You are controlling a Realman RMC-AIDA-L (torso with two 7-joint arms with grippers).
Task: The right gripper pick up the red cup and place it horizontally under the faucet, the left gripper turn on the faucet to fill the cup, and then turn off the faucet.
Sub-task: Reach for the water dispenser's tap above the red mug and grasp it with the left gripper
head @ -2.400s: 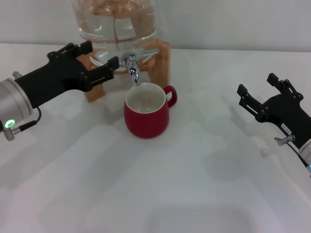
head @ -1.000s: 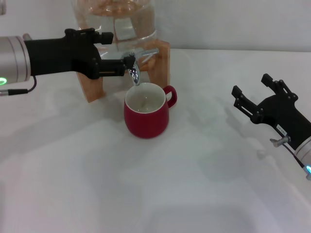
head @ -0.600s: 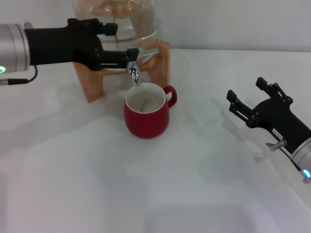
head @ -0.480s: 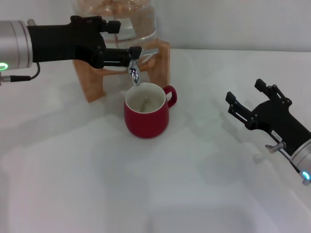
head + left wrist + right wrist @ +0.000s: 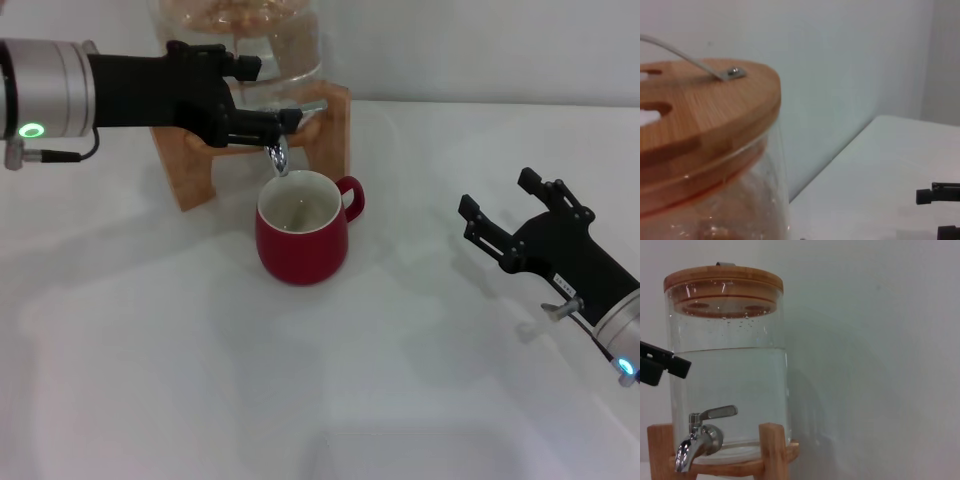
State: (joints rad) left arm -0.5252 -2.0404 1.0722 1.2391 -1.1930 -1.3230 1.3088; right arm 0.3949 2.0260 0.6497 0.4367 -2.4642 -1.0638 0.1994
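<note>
My black left gripper [image 5: 262, 96] is spread open near the shiny chrome faucet [image 5: 278, 135] (gripping nothing I can confirm). Squat red cup [image 5: 302, 229] sits upright just below it. Black right gripper [image 5: 505, 212] hangs open, empty, well apart.

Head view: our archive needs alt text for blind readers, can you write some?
A red cup stands upright on a white table under the faucet of a glass dispenser jar. The left gripper reaches in at the faucet; the right gripper, open, hovers apart to the cup's right.
</note>
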